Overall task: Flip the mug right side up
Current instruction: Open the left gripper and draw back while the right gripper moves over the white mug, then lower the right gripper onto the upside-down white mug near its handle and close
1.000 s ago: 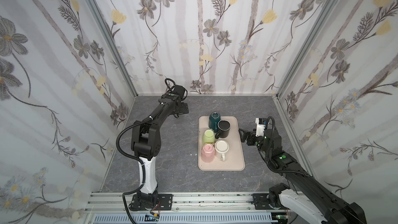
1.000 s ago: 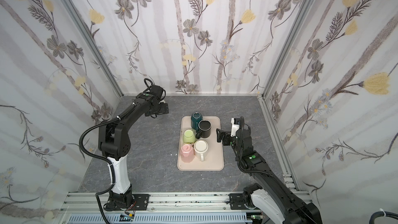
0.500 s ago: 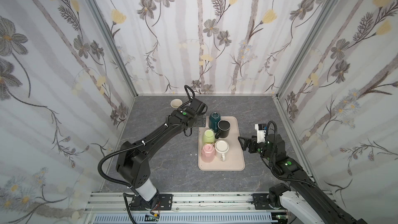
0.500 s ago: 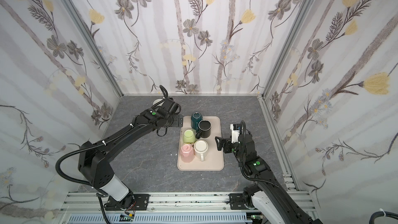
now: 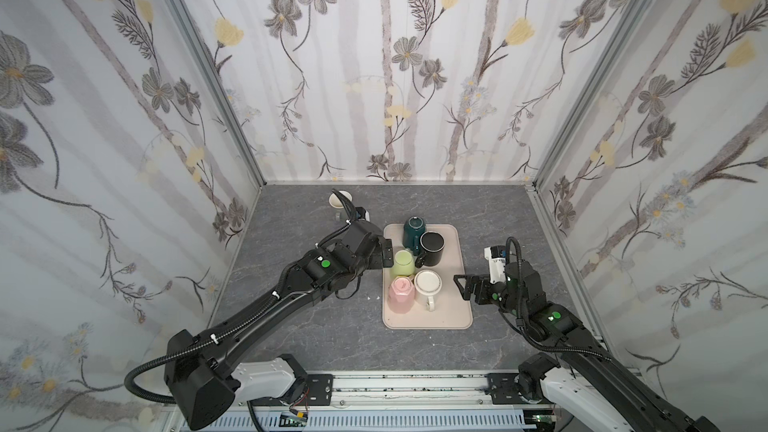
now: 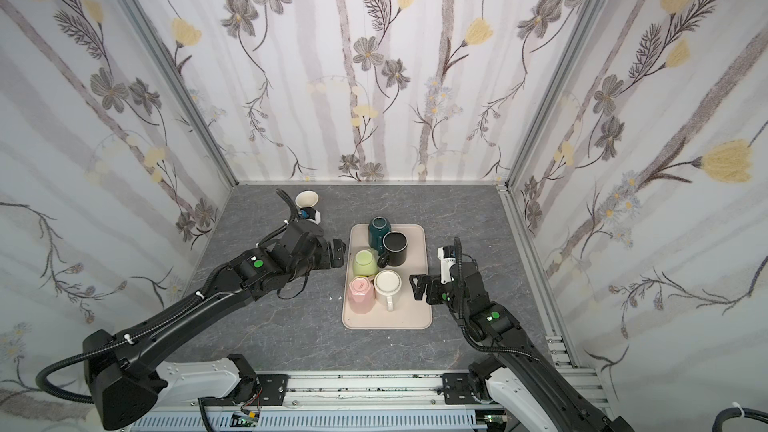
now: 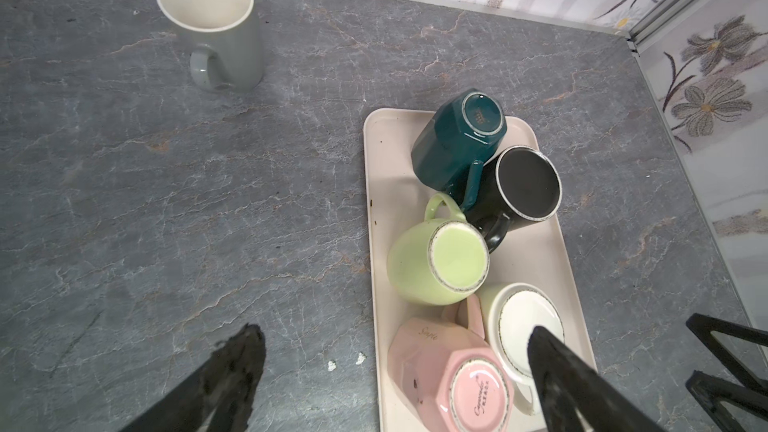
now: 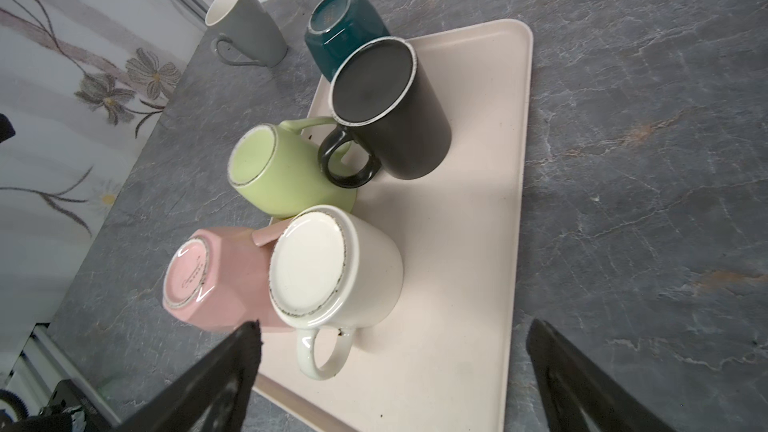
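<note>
Across the grey marbled tabletop (image 5: 316, 326), a beige tray (image 5: 451, 317) is lying between two black robot arms. Five mugs are sitting base-up on it, crowding its left and far part with handles nearly interlocking, presumably set out as the ones waiting to be flipped: a teal mug (image 5: 414, 229), a black mug (image 5: 432, 248), a green mug (image 5: 404, 263), a pink mug (image 5: 401, 293) and a cream mug (image 5: 428, 286). A grey mug (image 5: 340, 200) is standing mouth-up off the tray near the back wall, seemingly parked clear once righted. The left gripper (image 5: 387, 254) is hovering at the tray's left edge, just beside the green mug, jaws spread wide and carrying nothing. I am guessing that mug is its target, though the pink one is also near. The right gripper (image 5: 463, 288) is hovering at the tray's right edge, near the cream mug but apart from it, likewise gaping and empty.
</note>
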Controlling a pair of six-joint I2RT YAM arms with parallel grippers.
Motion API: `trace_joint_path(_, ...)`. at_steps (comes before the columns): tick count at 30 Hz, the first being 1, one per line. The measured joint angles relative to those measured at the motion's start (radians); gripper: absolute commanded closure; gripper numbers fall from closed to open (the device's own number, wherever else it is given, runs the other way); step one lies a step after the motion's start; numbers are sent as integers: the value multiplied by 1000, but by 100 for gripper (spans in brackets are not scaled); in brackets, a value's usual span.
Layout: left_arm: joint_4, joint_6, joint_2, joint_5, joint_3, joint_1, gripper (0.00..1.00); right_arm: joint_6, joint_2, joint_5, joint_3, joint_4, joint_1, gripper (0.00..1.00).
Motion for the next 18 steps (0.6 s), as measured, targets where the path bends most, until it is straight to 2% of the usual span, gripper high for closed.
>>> trace_joint_path(8, 6, -27, -69, 4, -30, -1, 0, 77, 66, 69, 52, -21, 154, 1)
trace_joint_path(12, 6, -31, -81, 7, -39, -1, 0, 99, 101, 92, 61, -33, 214, 7)
trace_joint_path(18, 10, -35, -68, 36, -48, -1, 0, 120, 71, 121, 53, -65, 270, 15)
